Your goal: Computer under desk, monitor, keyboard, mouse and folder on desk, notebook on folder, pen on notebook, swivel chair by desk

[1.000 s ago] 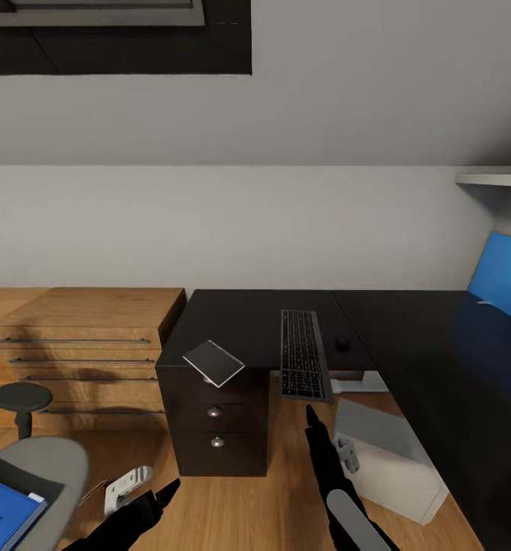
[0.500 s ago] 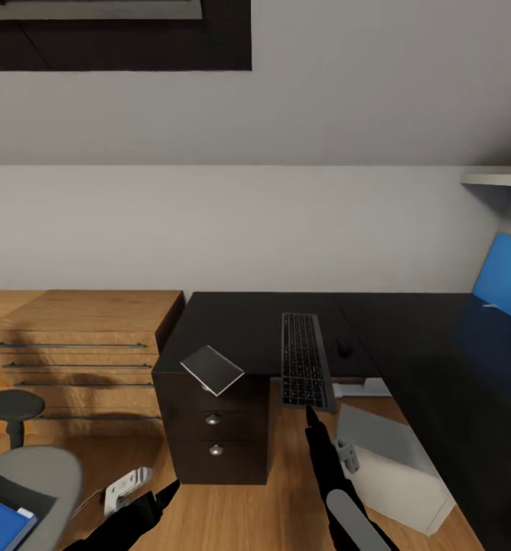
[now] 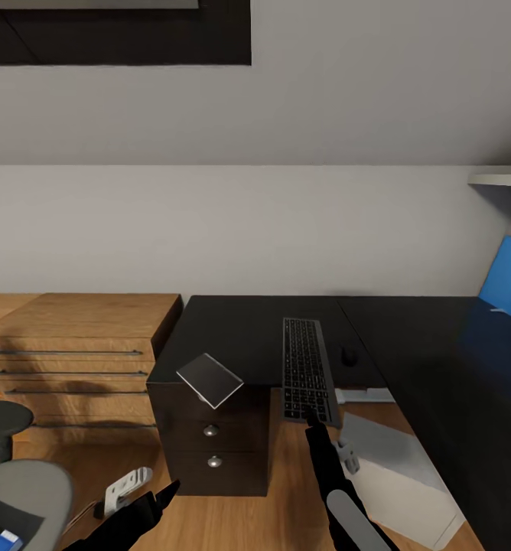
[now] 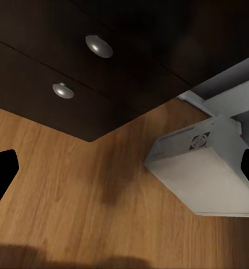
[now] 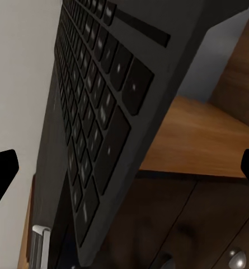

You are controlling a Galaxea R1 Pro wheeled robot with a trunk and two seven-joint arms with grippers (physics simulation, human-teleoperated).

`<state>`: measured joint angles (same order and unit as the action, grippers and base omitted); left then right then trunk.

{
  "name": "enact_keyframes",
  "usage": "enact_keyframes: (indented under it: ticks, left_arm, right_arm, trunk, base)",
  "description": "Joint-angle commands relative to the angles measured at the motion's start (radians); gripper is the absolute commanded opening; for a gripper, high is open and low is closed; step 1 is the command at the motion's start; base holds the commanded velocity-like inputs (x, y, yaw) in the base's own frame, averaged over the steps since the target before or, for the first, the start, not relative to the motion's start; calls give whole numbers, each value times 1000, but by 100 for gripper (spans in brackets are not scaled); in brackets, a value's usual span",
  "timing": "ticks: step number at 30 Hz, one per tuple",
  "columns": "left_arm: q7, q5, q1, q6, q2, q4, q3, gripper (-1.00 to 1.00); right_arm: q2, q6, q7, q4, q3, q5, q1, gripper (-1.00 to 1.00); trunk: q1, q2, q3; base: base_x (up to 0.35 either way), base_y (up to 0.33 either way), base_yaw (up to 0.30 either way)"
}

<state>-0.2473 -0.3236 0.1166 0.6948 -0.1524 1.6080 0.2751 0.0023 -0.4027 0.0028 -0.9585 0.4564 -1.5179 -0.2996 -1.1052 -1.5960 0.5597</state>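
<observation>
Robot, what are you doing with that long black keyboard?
The robot's right gripper is at the near end of the keyboard, which sticks out past the front edge of the desk. Its jaws are open and hold nothing yet. The mouse sits on the desk beside the keyboard. The computer stands on the floor by the desk. The left gripper hangs low, open and empty.

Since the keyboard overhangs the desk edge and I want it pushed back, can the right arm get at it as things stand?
Probably yes. The right gripper sits open just below the overhanging near end of the keyboard, with nothing between them; its wrist view looks closely along the keys.
</observation>
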Motion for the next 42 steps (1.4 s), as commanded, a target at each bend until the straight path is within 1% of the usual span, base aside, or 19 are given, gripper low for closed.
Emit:
enact_keyframes:
  ticks: [1, 17, 25, 37, 38, 42]
  left_arm:
    - [-4, -2, 0, 7, -1, 1, 3, 100]
    - [-4, -3, 0, 5, -1, 1, 3, 100]
    - [-4, -3, 0, 6, -1, 1, 4, 100]
    - [-3, -2, 0, 9, -1, 1, 4, 100]
    - [-3, -2, 0, 9, -1, 1, 4, 100]
    - [-3, -2, 0, 9, -1, 1, 4, 100]
  right_arm:
    - [-1, -7, 0, 0, 4, -8, -1, 100]
    - [1, -7, 0, 2, 4, -8, -1, 100]
    - [1, -7, 0, 3, 4, -8, -1, 100]
    - [1, -7, -4, 3, 4, -8, -1, 100]
    - [2, -7, -6, 3, 4, -8, -1, -100]
    - [2, -7, -8, 3, 4, -9, -1, -100]
  trunk:
    - [0, 0, 1]
    - [0, 0, 1]
    - [0, 0, 1]
    - [0, 0, 1]
    - [0, 0, 1]
    - [0, 0, 1]
  base:
    - [14, 0, 0]
    - [43, 0, 0]
    - [152, 0, 0]
    - [14, 0, 0]
    - [0, 0, 0]
    - [0, 0, 0]
